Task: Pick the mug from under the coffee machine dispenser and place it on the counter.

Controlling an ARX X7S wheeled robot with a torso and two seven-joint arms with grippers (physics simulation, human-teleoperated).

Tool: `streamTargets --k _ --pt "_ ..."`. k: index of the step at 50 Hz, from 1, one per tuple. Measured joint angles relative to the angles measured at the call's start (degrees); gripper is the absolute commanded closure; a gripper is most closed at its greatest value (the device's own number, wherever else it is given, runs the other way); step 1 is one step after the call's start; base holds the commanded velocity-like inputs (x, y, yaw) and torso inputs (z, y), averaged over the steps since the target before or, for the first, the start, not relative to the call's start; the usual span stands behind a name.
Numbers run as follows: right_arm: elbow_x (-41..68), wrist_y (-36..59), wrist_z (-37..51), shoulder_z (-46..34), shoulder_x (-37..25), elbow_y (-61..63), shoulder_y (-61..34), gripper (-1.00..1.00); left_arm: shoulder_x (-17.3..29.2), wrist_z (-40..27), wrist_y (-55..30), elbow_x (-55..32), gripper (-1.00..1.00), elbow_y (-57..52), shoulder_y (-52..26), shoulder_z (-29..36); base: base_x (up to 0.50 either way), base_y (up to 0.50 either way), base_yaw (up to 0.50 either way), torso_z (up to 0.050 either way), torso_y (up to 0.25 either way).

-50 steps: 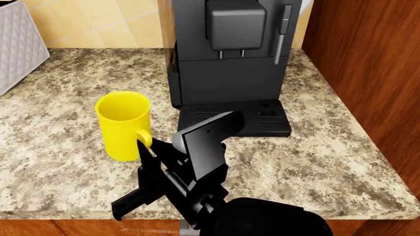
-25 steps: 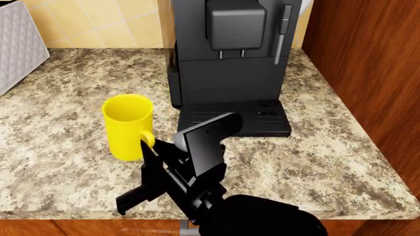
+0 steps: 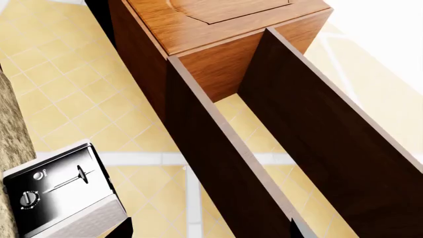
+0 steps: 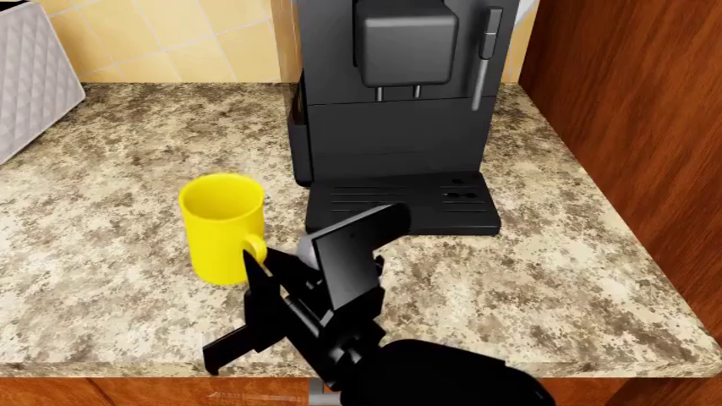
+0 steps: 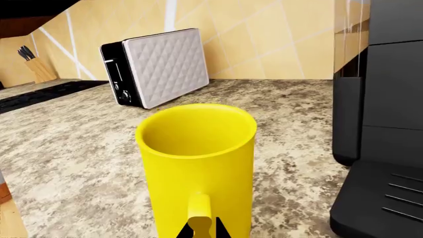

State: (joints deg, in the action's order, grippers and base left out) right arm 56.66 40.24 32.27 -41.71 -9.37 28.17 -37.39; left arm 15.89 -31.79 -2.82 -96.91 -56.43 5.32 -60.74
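Head view: the yellow mug (image 4: 223,227) stands upright on the speckled granite counter (image 4: 542,279), left of the coffee machine (image 4: 395,127) & clear of its slotted drip tray (image 4: 404,205), no longer beneath the dark grey dispenser (image 4: 407,42) w/ its two nozzles. My right gripper (image 4: 255,264) sits at the mug's handle (image 4: 253,250), which faces me; one black finger rises beside the handle, the other is at it too, & part of the gripper's body juts out low toward the counter's front edge, so from here I can't tell whether they clamp it. A white quilted toaster (image 4: 34,76) shows at the far left edge, well apart from the mug. A reddish wood panel (image 4: 631,127) runs along the counter's right side. Right wrist view: the mug (image 5: 198,163) fills the mid-frame, open mouth up, handle (image 5: 199,210) toward the lens, w/ my black fingertips (image 5: 215,229) pinched on the handle's lower part, i.e. gripping it. Toaster (image 5: 158,67) stands behind on the counter (image 5: 66,148); the machine's body & tray (image 5: 380,198) are just beside the mug, not touching. Knife block (image 5: 33,67) far back. Left wrist view: wooden cabinets (image 3: 218,64), yellow tiled wall (image 3: 59,89) & the toaster's control end (image 3: 59,198); my left gripper's black fingertips just show at the bottom edge.
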Motion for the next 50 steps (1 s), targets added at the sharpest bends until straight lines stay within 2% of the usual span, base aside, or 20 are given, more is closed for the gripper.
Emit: streamTargets --k 44,45,50 --pt "-0.89 -2.62 -1.22 -2.04 -0.39 -3.29 0.87 1.00 -0.09 0.01 -0.51 0.48 -1.00 -0.15 -0.35 0.28 0.00 0.00 0.00 0.000 0.000" --pt "-0.89 -2.65 -1.22 -2.08 -0.40 -3.34 0.86 -1.00 -0.09 0.02 -0.52 0.48 -1.00 -0.14 -0.35 0.29 0.00 0.00 0.00 0.000 0.000" --pt "-0.90 -2.65 -1.16 -2.20 -0.42 -3.35 0.76 -1.00 -0.08 0.00 -0.50 0.41 -1.00 -0.16 -0.34 0.22 0.00 0.00 0.00 0.000 0.000"
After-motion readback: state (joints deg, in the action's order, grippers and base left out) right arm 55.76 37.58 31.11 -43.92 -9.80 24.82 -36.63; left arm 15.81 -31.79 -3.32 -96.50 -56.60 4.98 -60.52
